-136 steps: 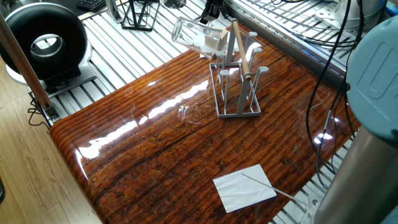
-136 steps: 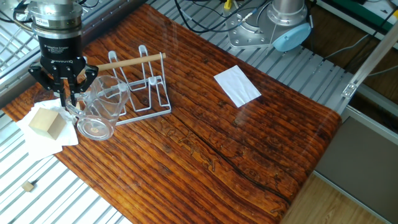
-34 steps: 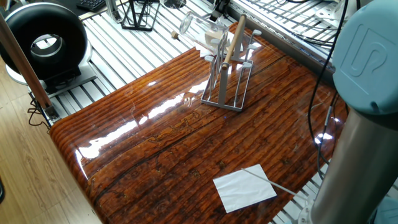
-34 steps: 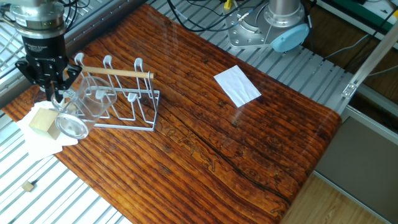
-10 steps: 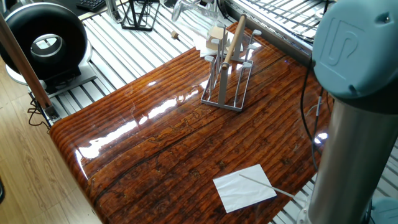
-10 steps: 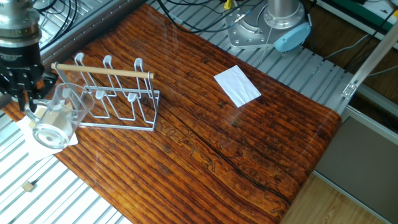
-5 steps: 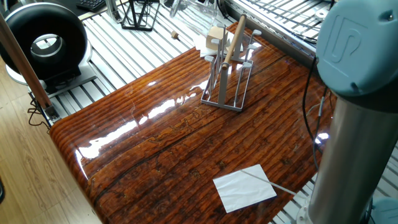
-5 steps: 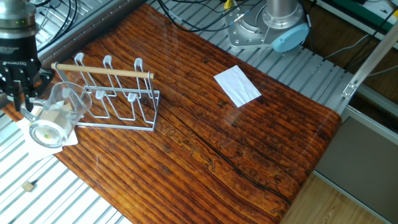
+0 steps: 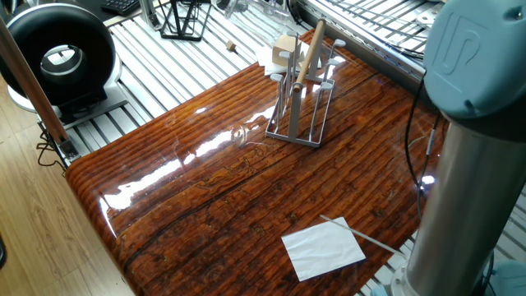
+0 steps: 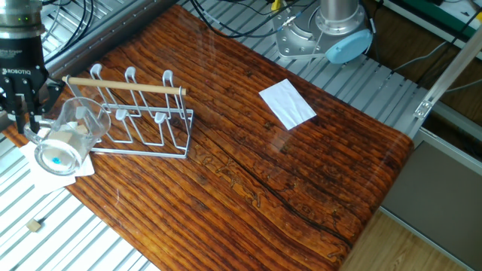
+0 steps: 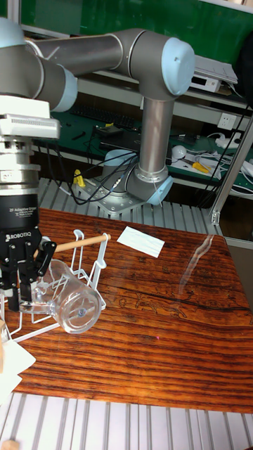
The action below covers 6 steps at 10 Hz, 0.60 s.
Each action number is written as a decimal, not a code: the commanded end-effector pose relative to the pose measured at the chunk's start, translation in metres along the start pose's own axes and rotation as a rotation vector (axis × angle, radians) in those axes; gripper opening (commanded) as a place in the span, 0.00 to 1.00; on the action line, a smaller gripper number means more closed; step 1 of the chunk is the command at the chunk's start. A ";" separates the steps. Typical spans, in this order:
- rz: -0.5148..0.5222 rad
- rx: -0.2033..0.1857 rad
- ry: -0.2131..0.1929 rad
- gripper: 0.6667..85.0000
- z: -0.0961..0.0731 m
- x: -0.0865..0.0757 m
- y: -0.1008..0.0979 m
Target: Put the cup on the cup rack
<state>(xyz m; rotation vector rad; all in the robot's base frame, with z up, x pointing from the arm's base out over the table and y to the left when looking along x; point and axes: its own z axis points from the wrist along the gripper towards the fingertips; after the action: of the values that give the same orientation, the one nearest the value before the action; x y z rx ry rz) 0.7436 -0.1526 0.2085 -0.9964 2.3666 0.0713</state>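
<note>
Two black fingers of the gripper clamped on the handle of the cup, as far as the tall fixed view lets on. Held tilted almost onto its side, thick base toward the camera in the other fixed view, mouth back toward the rack. Clear, colourless glass, slightly tapered, so everything behind shows through and its outline is hard to trace. Hanging in the air at the left end of the cup rack, just beside the end of the light wooden rod; touching the nearest peg or not, impossible to tell. Under the cup, white paper with a pale wooden block on it, seen partly through the glass. In one fixed view, gripper cut off by the top edge and the cup only a faint glint at that edge. Rack upright on the glossy wooden table, grey wire pegs bare. Farther along, a white card flat on the table, well apart from the rack.
</note>
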 end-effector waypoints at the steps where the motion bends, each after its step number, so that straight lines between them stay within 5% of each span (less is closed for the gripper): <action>1: -0.007 -0.016 -0.042 0.00 -0.006 0.011 -0.003; 6: -0.024 -0.017 -0.064 0.00 -0.007 0.024 -0.006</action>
<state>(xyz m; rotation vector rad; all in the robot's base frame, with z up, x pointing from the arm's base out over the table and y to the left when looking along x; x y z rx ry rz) 0.7318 -0.1691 0.2017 -1.0199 2.3251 0.1010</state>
